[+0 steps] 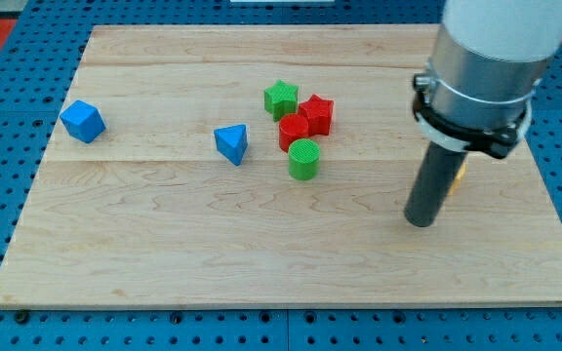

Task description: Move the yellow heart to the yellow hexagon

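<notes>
My tip (420,221) rests on the wooden board (164,244) at the view's right. Only a thin sliver of a yellow block (461,174) shows, just behind the rod on its right side; its shape cannot be made out. The arm hides the rest of it. No second yellow block shows; the arm's body covers the board's upper right. My tip is a little below and to the left of the yellow sliver.
A cluster sits in the middle: a green star (281,97), a red star (317,113), a red block (293,130) and a green cylinder (303,160). A blue triangle (232,143) lies left of them. A blue cube (83,121) lies at the far left.
</notes>
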